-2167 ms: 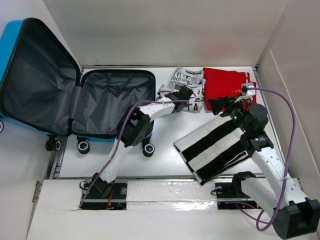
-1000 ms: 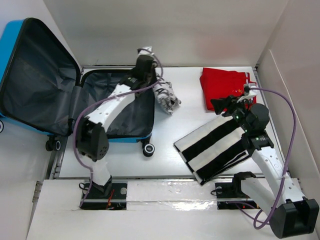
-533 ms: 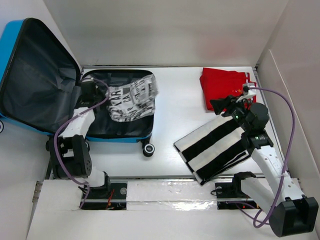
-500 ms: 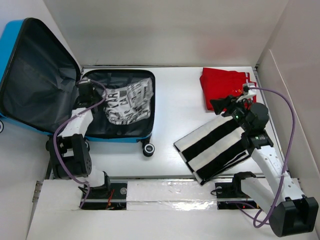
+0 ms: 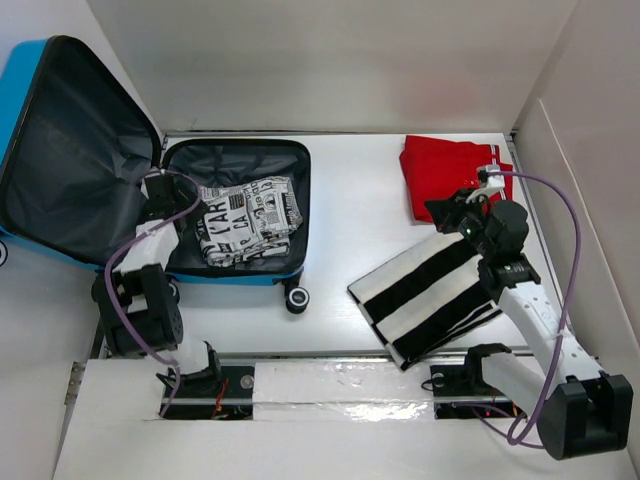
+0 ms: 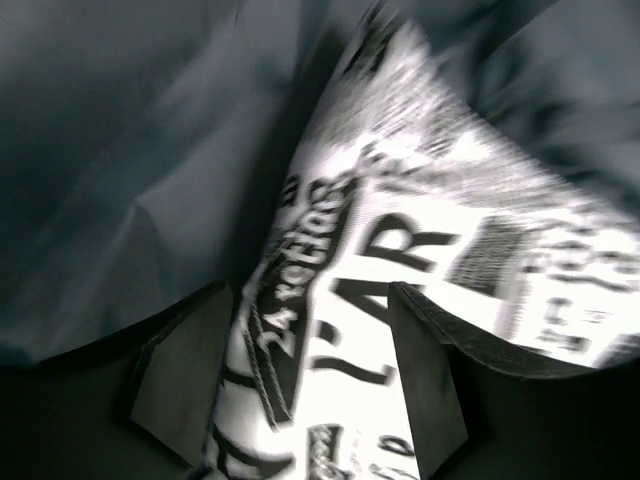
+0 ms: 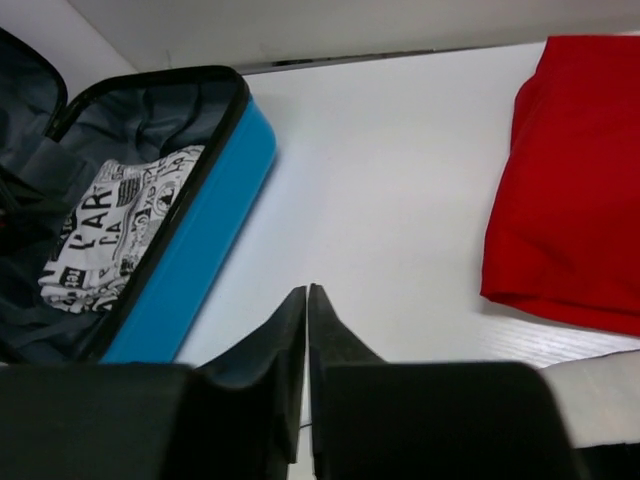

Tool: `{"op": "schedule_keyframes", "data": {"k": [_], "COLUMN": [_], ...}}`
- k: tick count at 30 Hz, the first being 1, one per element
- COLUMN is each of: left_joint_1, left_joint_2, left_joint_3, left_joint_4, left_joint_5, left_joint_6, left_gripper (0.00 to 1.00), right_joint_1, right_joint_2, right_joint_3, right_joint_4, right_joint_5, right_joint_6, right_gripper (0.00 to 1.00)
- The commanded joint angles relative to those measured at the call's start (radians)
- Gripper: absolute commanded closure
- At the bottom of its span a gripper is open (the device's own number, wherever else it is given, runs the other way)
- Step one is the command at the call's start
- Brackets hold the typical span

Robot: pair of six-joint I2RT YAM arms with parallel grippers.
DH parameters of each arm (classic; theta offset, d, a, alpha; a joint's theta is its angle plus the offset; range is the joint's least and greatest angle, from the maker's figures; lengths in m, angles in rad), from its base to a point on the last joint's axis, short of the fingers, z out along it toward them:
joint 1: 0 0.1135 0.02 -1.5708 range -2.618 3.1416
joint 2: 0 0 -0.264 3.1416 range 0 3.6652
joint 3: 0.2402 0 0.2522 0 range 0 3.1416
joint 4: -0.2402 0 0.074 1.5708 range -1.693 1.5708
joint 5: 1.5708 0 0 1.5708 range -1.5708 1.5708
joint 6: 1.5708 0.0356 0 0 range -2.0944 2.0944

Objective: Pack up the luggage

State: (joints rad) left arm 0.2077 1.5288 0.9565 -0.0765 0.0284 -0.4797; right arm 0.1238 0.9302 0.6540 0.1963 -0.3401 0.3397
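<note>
Already, newsprint garment (image 5: 245,218) inside luggage (image 5: 236,165).

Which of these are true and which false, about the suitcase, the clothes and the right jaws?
The newsprint garment lies inside the luggage. True.
The luggage is closed. False: it lies open.
The red garment is packed. False: it lies on the table.
The right jaws are shut on nothing. True.
The striped garment lies in the luggage. False: it lies on the table.
</note>
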Motion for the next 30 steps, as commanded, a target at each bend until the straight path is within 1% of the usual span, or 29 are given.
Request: {"op": "schedule_keyframes", "data": {"k": [1,3,4,5,6,7,8,9,10,11,12,14,15,17,18,19,21,22,23,24,25,26,27,28,29,30], "left_joint_1": [-0.028,-0.069,-0.124,-0.157,-0.232,-0.232,-0.322,-0.373,-0.425,-0.524,-0.569,-0.645,-0.707,-0.758,-0.799,-0.820,-0.856,-0.890,-0.906,-0.919,-0.947,-0.959,-0.970,-0.979,-0.979,-0.979], "left_joint_2": [-0.188,-0.229,-0.260,-0.272,-0.291,-0.295,-0.295,-0.292,-0.270,-0.254,-0.234,-0.184,-0.170,-0.142,-0.139,-0.139,-0.145,-0.157,-0.165,-0.173,-0.185,-0.188,-0.193,-0.196,-0.194,-0.193], "left_joint_3": [0.036,0.051,0.066,0.074,0.089,0.097,0.108,0.117,0.145,0.163,0.177,0.197,0.194,0.171,0.157,0.124,0.091,0.061,0.044,0.030,0.012,0.005,-0.001,-0.005,-0.012,-0.013], "left_joint_4": [0.049,0.070,0.099,0.112,0.128,0.144,0.173,0.193,0.208,0.225,0.234,0.282,0.305,0.363,0.386,0.408,0.457,0.468,0.490,0.501,0.503,0.500,0.501,0.501,0.498,0.498], "left_joint_5": [-0.058,-0.068,-0.076,-0.081,-0.078,-0.076,-0.076,-0.074,-0.079,-0.088,-0.099,-0.099,-0.093,-0.091,-0.081,-0.079,-0.087,-0.088,-0.091,-0.093,-0.102,-0.111,-0.125,-0.128,-0.128,-0.122], "left_joint_6": [-0.048,-0.051,-0.056,-0.056,-0.054,-0.056,-0.056,-0.051,-0.046,-0.045,-0.043,-0.049,-0.050,-0.054,-0.056,-0.056,-0.048,-0.045,-0.040,-0.028,-0.020,-0.014,0.004,0.013,0.019,0.023], "left_gripper": [0.39,0.41,0.43,0.46,0.52,0.56,0.64,0.76,0.78,0.83,0.91,0.96,1.00,1.00,1.00,1.00,1.00,1.00,1.00,1.00,1.00,1.00,1.00,1.00,0.99,0.98], "right_joint_1": [-0.007,-0.007,-0.007,-0.007,-0.007,-0.007,-0.007,-0.007,-0.007,-0.007,-0.007,0.002,0.002,0.011,0.011,0.011,0.011,0.011,0.011,0.011,0.011,0.011,0.011,0.011,0.025,0.036], "right_joint_2": [0.030,0.059,0.080,0.081,0.108,0.125,0.143,0.186,0.211,0.237,0.263,0.349,0.375,0.462,0.493,0.530,0.663,0.714,0.769,0.880,0.936,0.991,1.092,1.140,1.183,1.225], "right_joint_3": [0.016,0.021,0.022,0.021,0.021,0.024,0.024,0.032,0.039,0.048,0.076,0.119,0.148,0.234,0.263,0.326,0.413,0.467,0.584,0.649,0.717,0.852,0.919,0.984,1.097,1.149], "right_joint_4": [0.026,0.017,0.020,0.020,0.025,0.025,0.031,0.035,0.037,0.034,0.031,-0.001,-0.026,-0.075,-0.087,-0.104,-0.147,-0.209,-0.253,-0.291,-0.379,-0.424,-0.473,-0.564,-0.598,-0.632], "right_joint_5": [0.022,0.064,0.090,0.090,0.119,0.131,0.144,0.167,0.177,0.191,0.217,0.236,0.265,0.305,0.344,0.381,0.424,0.434,0.438,0.441,0.447,0.452,0.455,0.454,0.451,0.455], "right_joint_6": [-0.019,-0.022,-0.024,-0.022,-0.022,-0.022,-0.022,-0.022,-0.022,-0.024,-0.027,-0.042,-0.053,-0.079,-0.085,-0.091,-0.100,-0.114,-0.122,-0.131,-0.146,-0.159,-0.168,-0.175,-0.182,-0.183], "right_gripper": [1.00,1.00,0.96,0.90,0.84,0.80,0.69,0.62,0.55,0.44,0.41,0.33,0.31,0.26,0.25,0.25,0.25,0.25,0.25,0.25,0.25,0.25,0.25,0.25,0.26,0.26]}}
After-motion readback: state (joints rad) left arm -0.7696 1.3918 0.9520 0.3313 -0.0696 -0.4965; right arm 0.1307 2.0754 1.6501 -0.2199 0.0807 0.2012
